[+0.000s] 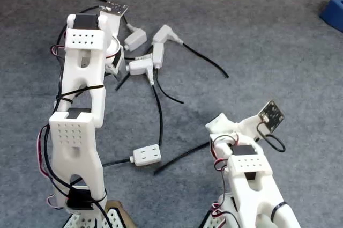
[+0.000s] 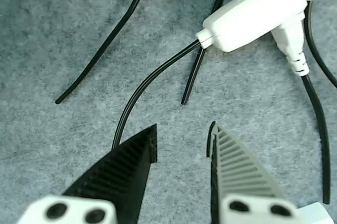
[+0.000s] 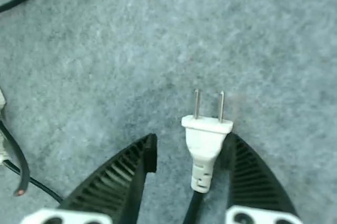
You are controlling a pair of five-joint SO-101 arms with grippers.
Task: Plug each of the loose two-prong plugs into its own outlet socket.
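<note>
A white outlet socket block (image 1: 146, 154) lies on the grey carpet between the two arms, its black cable running toward the left arm's base. Several white plugs and socket pieces (image 1: 147, 56) with black cables cluster at the far side. My left gripper (image 2: 181, 134) hovers open over the carpet just short of a white plug body (image 2: 258, 10); nothing is between its fingers. My right gripper (image 3: 191, 138) stands open at the near right, and a white two-prong plug (image 3: 206, 134) sits between its fingers against one of them, prongs pointing away. The plug's black cable (image 1: 179, 159) trails toward the socket block.
Loose black cables (image 2: 105, 50) cross the carpet in front of the left gripper, with cut ends. A long cable (image 1: 159, 112) from the far cluster ends loose beside the socket block. A blue object (image 1: 333, 13) sits at the far right edge.
</note>
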